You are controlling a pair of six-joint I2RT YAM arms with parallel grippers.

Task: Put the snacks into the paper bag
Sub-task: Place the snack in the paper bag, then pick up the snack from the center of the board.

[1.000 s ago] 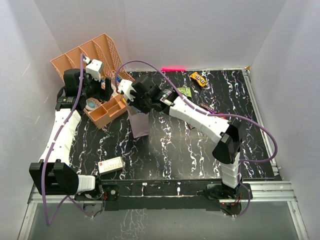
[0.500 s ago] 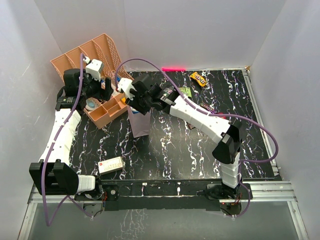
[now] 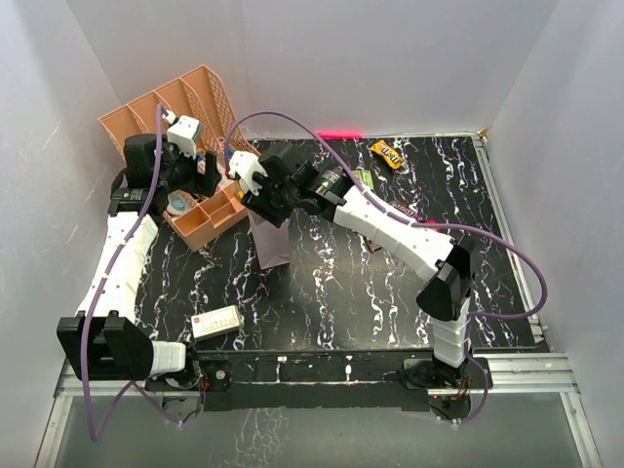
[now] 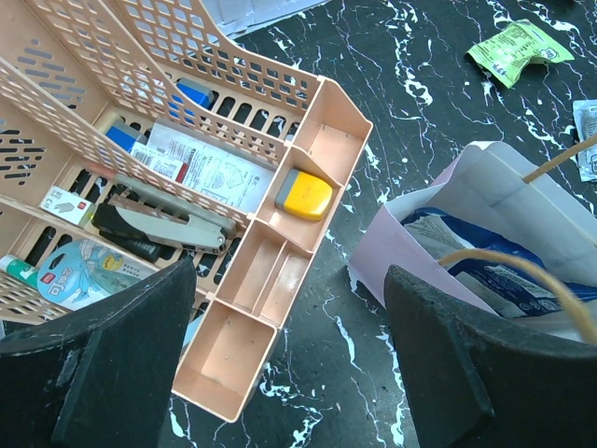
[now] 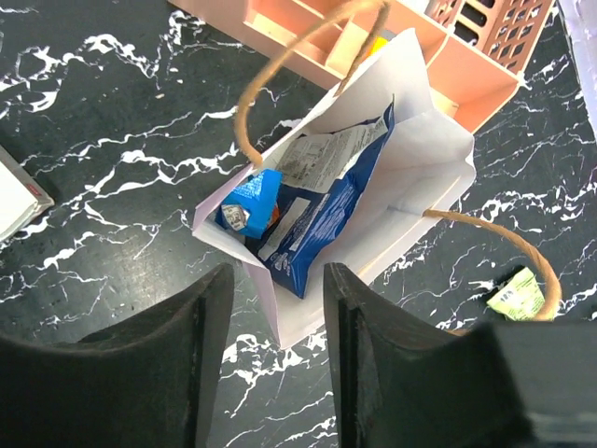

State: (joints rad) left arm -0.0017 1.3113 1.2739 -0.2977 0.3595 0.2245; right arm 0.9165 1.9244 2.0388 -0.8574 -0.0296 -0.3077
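Observation:
The mauve paper bag [image 3: 273,244] stands open beside the organiser. It also shows in the right wrist view [image 5: 410,187] and the left wrist view [image 4: 420,224]. A large blue packet [image 5: 317,219] lies inside it. My right gripper [image 5: 277,280] hovers just above the bag's near corner, open and empty; from above it [image 3: 258,195] is over the bag's mouth. My left gripper [image 4: 289,280] is wide open and empty over the organiser's front trays, left of the bag [image 3: 210,175]. A green wrapper [image 3: 361,177], a yellow-brown wrapper [image 3: 388,153] and a dark brown wrapper [image 3: 402,208] lie on the table.
The peach slotted organiser [image 3: 185,107] stands at the back left, its front trays [image 4: 308,149] a small gap away from the bag's side. A white box with a red mark [image 3: 217,322] lies near the front left. White walls close in the table.
My right gripper has shifted slightly back and to the left above the bag. The left arm has not moved.

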